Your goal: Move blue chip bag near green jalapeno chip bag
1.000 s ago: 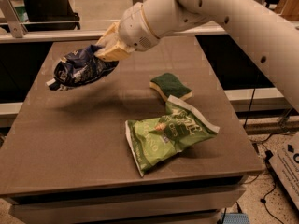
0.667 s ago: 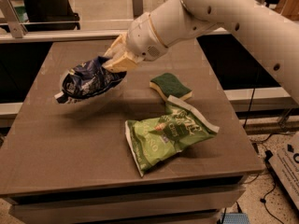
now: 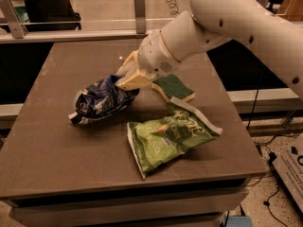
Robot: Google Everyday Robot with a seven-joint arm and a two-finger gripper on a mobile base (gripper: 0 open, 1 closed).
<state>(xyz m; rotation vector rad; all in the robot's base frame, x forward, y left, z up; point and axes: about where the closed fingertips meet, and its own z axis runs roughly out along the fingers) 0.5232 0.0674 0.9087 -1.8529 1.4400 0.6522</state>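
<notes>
Pincer: closed on the right-hand edge of the blue bag, beige fingers pinching the foil and holding nothing else. It sits over mid-table, just left of the sponge.
Table: brown top that carries everything listed.
Blue bag: crumpled, left of centre, hanging from the pincer. I cannot tell whether its low left end is on the surface or just off it. It is near the green bag but apart from it, with a strip of bare top between.
Green bag: lies flat, front and right of the blue bag, with one corner close to the front edge.
Sponge: behind the green bag and just beside its top flap. Its left end is just beside the pincer.
Arm: white, comes in from the upper right.
Step, as I judge it: the placement looks nearly made, and lowering and release are left.
Risk, grip: I hold only an edge of slick foil, so it could slide out early and tumble away.
Risk, release: crumpled foil may cling to a finger and drag back as I lift.
Risk, crowding: going further right could knock the sponge or push the green bag toward the front edge.
</notes>
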